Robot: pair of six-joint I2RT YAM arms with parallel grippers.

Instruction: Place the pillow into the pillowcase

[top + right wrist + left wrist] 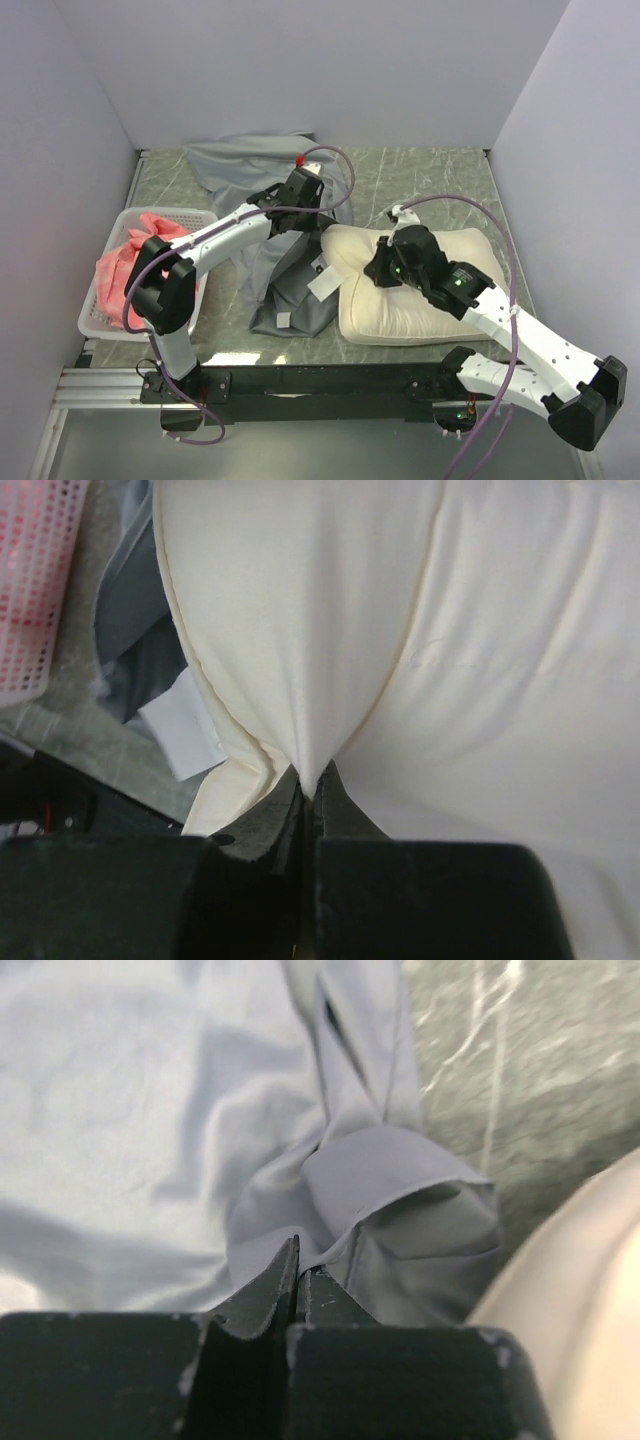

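White plastic lattice basket (pixel 172 213) at left edge of counter (pixel 430 175), close to left wall. Pink-red cloth (pixel 128 258) bunched inside basket, heaped above rim. Counter green-grey, marbled. Plain pale walls (pixel 330 70) on three sides. Black rail (pixel 320 383) along near edge, silver frame (pixel 100 385) at its left end. Right wrist view: basket at top left, pink showing through lattice.

The cream pillow (pixel 390 305) lies on the green table (pixel 440 180), and the right tool (pixel 383 265) is down on top of it. The grey pillowcase (pixel 250 165) touches its left side, bunched up under the left tool (pixel 300 205). A white basket (pixel 100 320) at the far left holds a pink cloth (pixel 125 260)
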